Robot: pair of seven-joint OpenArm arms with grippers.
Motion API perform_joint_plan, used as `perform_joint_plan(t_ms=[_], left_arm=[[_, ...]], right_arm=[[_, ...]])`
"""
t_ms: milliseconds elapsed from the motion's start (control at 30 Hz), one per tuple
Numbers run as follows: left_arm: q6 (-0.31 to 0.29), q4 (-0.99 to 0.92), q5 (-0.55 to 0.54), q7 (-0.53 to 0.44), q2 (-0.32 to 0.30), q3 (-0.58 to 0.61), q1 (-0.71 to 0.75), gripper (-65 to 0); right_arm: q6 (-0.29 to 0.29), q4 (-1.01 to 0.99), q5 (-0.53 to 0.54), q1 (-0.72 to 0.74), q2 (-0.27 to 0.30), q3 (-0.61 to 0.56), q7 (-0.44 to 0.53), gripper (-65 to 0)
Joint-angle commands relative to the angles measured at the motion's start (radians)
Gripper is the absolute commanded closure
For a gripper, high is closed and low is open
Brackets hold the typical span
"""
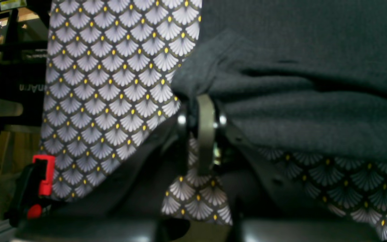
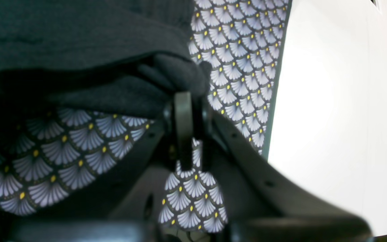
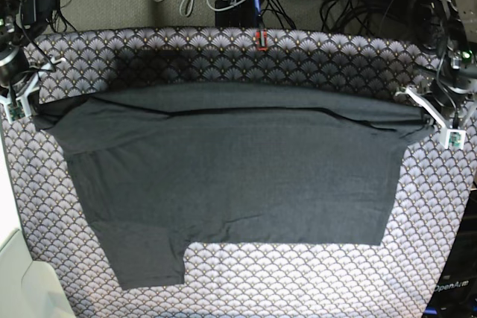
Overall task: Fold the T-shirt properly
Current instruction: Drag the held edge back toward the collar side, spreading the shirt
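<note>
Two grippers, left gripper [image 1: 202, 111] and right gripper [image 2: 184, 104], each pinch an end of the dark charcoal soft-fabric T-shirt [image 3: 238, 176], stretched between them; its body lies below both, over the grey fan-scale patterned cloth [image 3: 298, 281].

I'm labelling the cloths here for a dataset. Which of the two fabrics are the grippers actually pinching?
The T-shirt, the plain dark charcoal one. The left gripper and right gripper each clamp a bunched corner of it. The fan-scale patterned cloth lies flat underneath.
</note>
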Motion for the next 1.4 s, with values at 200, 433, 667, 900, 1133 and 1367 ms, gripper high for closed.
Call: perform_joint_plan(t_ms=[200, 433, 667, 900, 1133, 1367], left_arm=[[0.005, 0.005, 0.004, -0.018, -0.015, -0.010, 0.034, -0.3], [0.005, 0.003, 0.006, -0.018, -0.015, -0.004, 0.068, -0.3], [0.005, -0.092, 0.006, -0.029, -0.011, 0.001, 0.086, -0.3], [0.005, -0.132, 0.001, -0.030, -0.008, 0.001, 0.086, -0.3], [0.005, -0.132, 0.004, -0.024, -0.014, 0.001, 0.086, -0.3], [0.005, -0.132, 0.006, -0.018, -0.015, 0.001, 0.086, -0.3]], right_arm=[[-0.005, 0.014, 0.008, -0.044, 0.000, 0.009, 0.020, 0.0], [-0.005, 0.011, 0.000, -0.048, -0.021, 0.009, 0.020, 0.0], [-0.005, 0.006, 0.000, -0.082, -0.032, 0.003, 0.020, 0.0], [-0.005, -0.098, 0.002, -0.082, -0.040, 0.009, 0.021, 0.0], [-0.005, -0.129, 0.002, -0.082, -0.020, 0.011, 0.021, 0.0], [-0.005, -0.129, 0.000, -0.082, -0.018, 0.031, 0.021, 0.0]])
